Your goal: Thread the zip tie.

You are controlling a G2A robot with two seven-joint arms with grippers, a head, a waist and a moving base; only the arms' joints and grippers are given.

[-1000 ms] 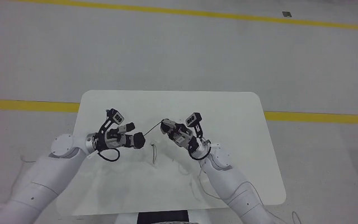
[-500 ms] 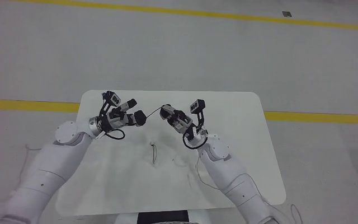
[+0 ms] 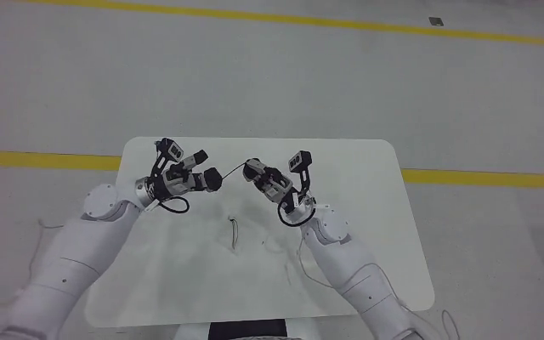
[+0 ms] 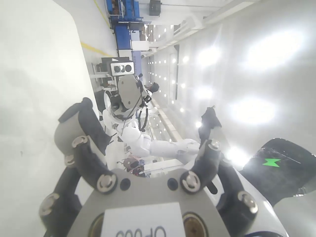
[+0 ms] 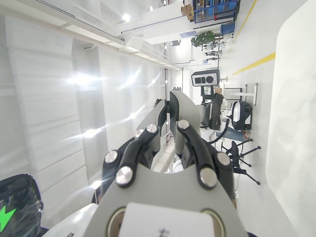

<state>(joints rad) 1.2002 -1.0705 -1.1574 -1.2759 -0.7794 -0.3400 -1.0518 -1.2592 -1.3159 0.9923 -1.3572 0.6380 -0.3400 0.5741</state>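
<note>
Top view: nearest, a thin dark strip [image 3: 232,231] is seen lying on the table [image 3: 357,178]. Farther off, the zip tie [image 3: 235,169] is pinched by the closed right gripper [image 5: 169,97], its free end aimed toward the wide-open, empty left gripper [image 4: 147,105].

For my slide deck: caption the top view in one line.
Above a white table, a thin zip tie runs from the right hand toward the left hand.
</note>
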